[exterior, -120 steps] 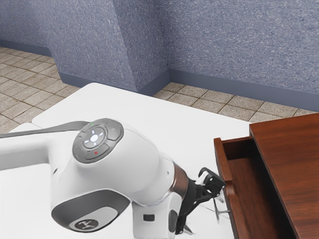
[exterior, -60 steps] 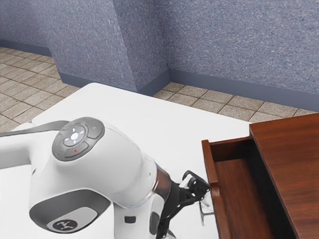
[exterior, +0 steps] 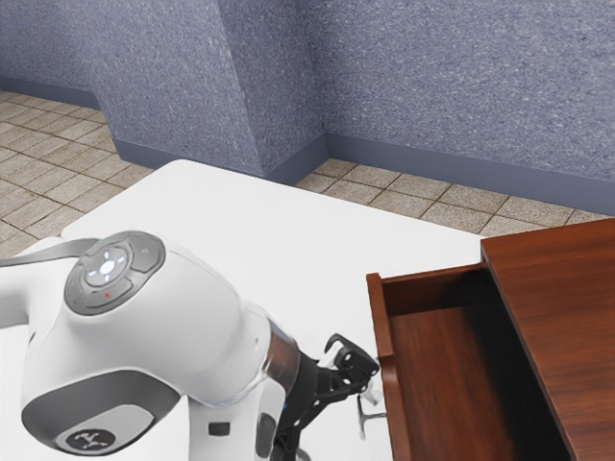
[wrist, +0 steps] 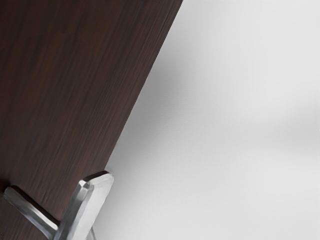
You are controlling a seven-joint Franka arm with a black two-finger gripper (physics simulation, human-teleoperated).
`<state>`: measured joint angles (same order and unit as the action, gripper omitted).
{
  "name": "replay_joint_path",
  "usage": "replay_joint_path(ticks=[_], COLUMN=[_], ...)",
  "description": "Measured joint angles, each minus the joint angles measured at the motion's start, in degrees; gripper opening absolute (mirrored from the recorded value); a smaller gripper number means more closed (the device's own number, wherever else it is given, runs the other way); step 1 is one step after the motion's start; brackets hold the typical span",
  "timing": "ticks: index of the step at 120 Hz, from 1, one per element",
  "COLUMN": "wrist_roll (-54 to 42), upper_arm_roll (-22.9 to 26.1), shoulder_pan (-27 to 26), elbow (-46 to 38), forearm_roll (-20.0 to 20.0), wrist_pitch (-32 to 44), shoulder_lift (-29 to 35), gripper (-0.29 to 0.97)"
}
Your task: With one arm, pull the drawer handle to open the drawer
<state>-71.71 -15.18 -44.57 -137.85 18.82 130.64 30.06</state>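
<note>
A dark wooden drawer stands pulled well out of the brown cabinet at the exterior view's right. Its metal handle sticks out from the drawer front toward the arm. My black gripper is at that handle, with its fingers spread open and one hooked at it, low in the exterior view. In the wrist view the drawer front is dark wood close to my hand, and the silver handle juts from it just under the hand.
The cabinet stands on a white table, whose top runs to the exterior view's left and far side. My arm's bulky white joint fills the near left. Blue walls and a tiled floor lie beyond the table.
My gripper has moved toward the exterior view's left with one finger hooked at the handle. The drawer has slid further out of the cabinet, showing more of its inside.
</note>
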Motion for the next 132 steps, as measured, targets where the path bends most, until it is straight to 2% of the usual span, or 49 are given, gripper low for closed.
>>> replay_joint_path(ticks=[24,111,132], wrist_roll=[0.33,1.18,1.82], upper_arm_roll=[2.68,3.87,3.84], shoulder_pan=[2.08,2.47,2.52], elbow=[-0.04,0.36,3.53], forearm_roll=[0.07,0.76,1.01], wrist_pitch=[-3.22,-8.77,-9.22], shoulder_lift=[1.50,6.22,5.22], gripper=[0.64,0.67,0.68])
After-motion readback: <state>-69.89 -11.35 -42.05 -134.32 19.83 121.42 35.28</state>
